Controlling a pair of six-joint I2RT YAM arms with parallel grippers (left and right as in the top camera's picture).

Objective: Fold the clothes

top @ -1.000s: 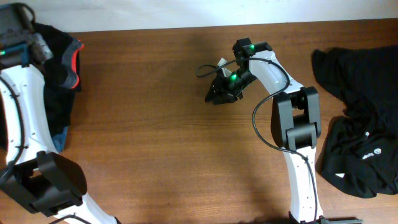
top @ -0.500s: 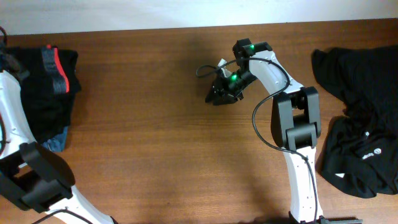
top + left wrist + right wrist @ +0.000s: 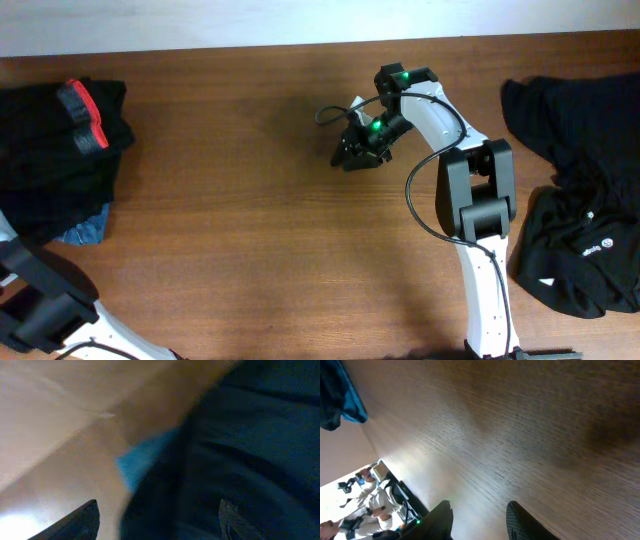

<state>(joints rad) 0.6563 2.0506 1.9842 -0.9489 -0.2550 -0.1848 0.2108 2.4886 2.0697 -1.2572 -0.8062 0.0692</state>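
A stack of black clothes (image 3: pixel 50 160) lies at the table's left edge, with the red-edged waistband (image 3: pixel 85 125) of the trousers on top. More black clothes (image 3: pixel 590 200) lie loose and crumpled at the right. In the left wrist view my left gripper (image 3: pixel 159 510) hangs open above the black fabric (image 3: pixel 240 450), holding nothing. The overhead view shows only the left arm's base (image 3: pixel 40 300). My right gripper (image 3: pixel 345 158) hovers over bare wood mid-table, and its jaws (image 3: pixel 480 506) stand apart with nothing between them.
A bit of blue cloth (image 3: pixel 85 232) peeks from under the left stack, and the same blue cloth (image 3: pixel 142 457) shows in the left wrist view. The wooden table (image 3: pixel 250 250) stretches between the two heaps. A pale wall runs along the far edge.
My left gripper opened and let go of the trousers, which settled on the left stack. The left arm pulled back out of the top-left corner. The right arm stayed still.
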